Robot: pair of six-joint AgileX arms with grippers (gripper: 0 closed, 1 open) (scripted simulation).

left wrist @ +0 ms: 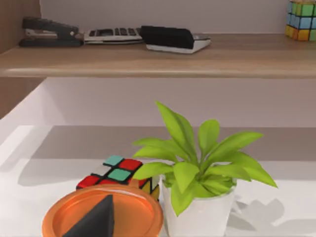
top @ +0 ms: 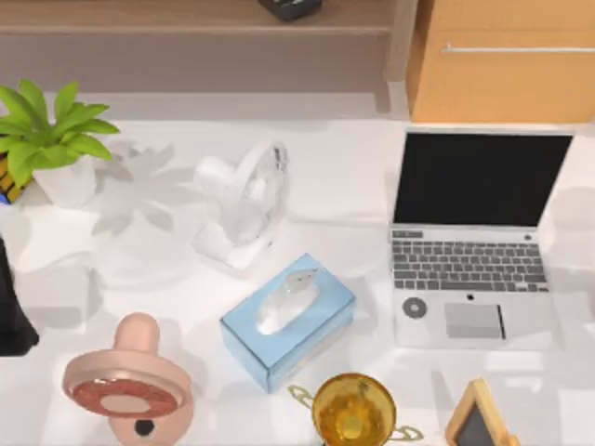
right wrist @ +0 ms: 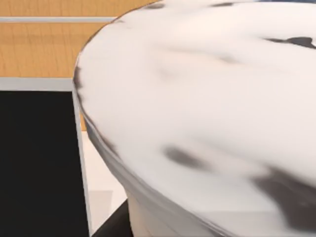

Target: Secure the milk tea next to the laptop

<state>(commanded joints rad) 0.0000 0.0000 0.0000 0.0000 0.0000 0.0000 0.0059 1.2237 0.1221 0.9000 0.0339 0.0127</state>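
Observation:
The milk tea (right wrist: 207, 113), a white cup with dark blotches, sits very close to my right wrist camera. A dark part of my right gripper (right wrist: 112, 226) shows just below the cup's rim. Beside the cup is the laptop's black screen (right wrist: 34, 163). In the top view the silver-grey laptop (top: 469, 243) stands open at the right of the table, with a round sticker beside its pale trackpad. My left arm (top: 13, 311) is parked at the table's left edge, and its gripper (left wrist: 96, 219) hangs over an orange disc (left wrist: 131, 210).
A potted plant (top: 51, 139) and a colour cube (left wrist: 116, 173) are at the back left. A white fan (top: 244, 200), a blue tissue box (top: 288, 321), a pink round object (top: 125, 386), a gold trophy (top: 353, 409) and a small blackboard (top: 479, 423) fill the middle and front. A wooden cabinet (top: 502, 60) stands behind the laptop.

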